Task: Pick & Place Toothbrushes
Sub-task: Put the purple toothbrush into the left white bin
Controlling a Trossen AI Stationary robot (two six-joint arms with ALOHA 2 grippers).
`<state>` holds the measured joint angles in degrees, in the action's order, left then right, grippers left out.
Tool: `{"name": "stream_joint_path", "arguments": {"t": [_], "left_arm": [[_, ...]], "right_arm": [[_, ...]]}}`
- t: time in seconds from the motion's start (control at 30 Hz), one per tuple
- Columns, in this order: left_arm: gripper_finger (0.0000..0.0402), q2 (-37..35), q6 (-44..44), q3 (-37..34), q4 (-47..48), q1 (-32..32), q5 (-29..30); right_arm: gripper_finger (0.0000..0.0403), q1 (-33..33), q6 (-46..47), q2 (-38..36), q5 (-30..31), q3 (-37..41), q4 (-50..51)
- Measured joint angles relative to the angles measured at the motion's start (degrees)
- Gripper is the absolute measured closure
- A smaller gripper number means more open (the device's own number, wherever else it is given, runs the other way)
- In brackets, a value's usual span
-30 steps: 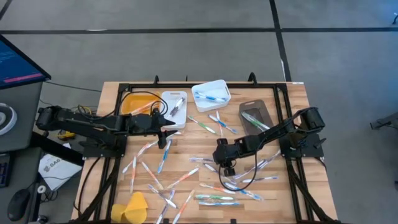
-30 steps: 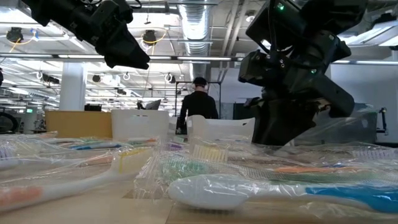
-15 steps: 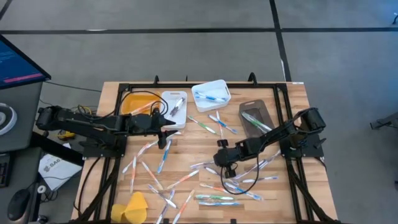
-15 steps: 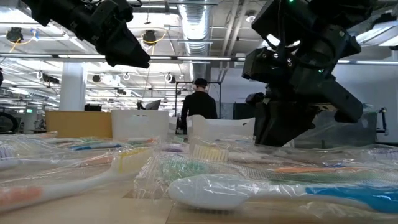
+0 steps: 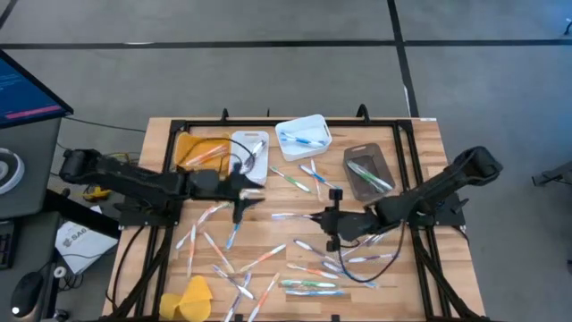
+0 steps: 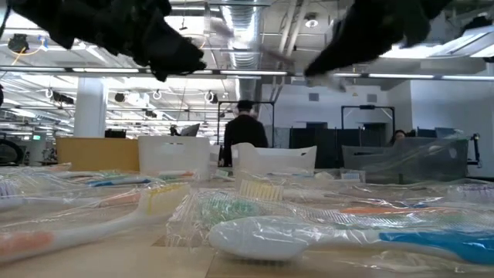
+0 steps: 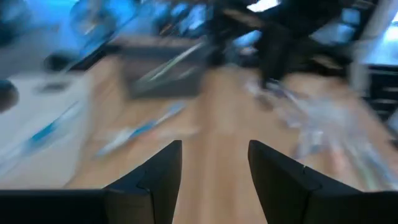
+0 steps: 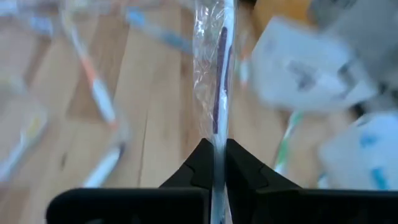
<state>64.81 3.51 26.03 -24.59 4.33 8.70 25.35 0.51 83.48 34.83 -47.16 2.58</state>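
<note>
Many wrapped toothbrushes (image 5: 308, 286) lie scattered on the wooden table (image 5: 420, 134). My right gripper (image 5: 325, 217) hangs over the table's middle, shut on one clear-wrapped toothbrush with a purple handle (image 8: 217, 62). That toothbrush (image 5: 293, 216) sticks out of the gripper toward the table's left. My left gripper (image 5: 243, 204) hovers left of centre, just in front of the white bin (image 5: 253, 152). It is open (image 7: 214, 152), with nothing between its fingers. My right gripper pinches the wrapped toothbrush by one end (image 8: 216, 134) between its two fingers. The fingers come from the table's right, slanting down, and lie in line with the brush. The brush runs straight out ahead of them and is lifted clear of the table.
Along the far edge stand an orange bin (image 5: 201, 148), two white bins, one of them (image 5: 304, 134) with blue brushes in it, and a dark bin (image 5: 366, 170). A yellow lump (image 5: 192, 300) lies at the near left. A person (image 6: 245, 127) stands far behind.
My right gripper has risen from among the brushes near the table's middle, carrying the wrapped toothbrush clear of the table, and has levelled out somewhat. In the low view it has gone up to the top right of the picture. My left gripper has shifted slightly toward the table's middle and tipped.
</note>
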Motion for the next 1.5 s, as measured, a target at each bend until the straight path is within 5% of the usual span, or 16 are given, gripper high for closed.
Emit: {"name": "stream_joint_path", "arguments": {"t": [0.27, 0.53, 0.67, 1.23, 1.5], "left_arm": [[0.0224, 12.8, -7.7, -3.6, -30.0, 3.3, -1.0], [0.0225, 22.8, -8.6, -3.3, -50.2, 3.6, -5.1], [0.0224, 25.6, -10.4, -0.1, -51.1, 4.0, -10.8], [0.0226, 29.4, -12.7, 6.3, -51.0, 7.0, -11.1], [0.0321, 29.4, -12.7, 6.3, -49.8, 6.9, -11.0]], "right_arm": [[0.0391, 5.7, -14.6, -1.5, 4.0, -0.1, -17.4], [0.0391, 4.2, -15.9, -1.5, 4.0, -0.1, -19.3], [0.0391, 2.6, -16.0, 0.5, 3.8, -0.1, -20.1], [0.0391, 0.7, -16.5, 4.0, 3.1, -0.2, -24.1], [0.0353, 0.7, -15.6, 4.0, 2.3, -0.2, -24.0]]}}
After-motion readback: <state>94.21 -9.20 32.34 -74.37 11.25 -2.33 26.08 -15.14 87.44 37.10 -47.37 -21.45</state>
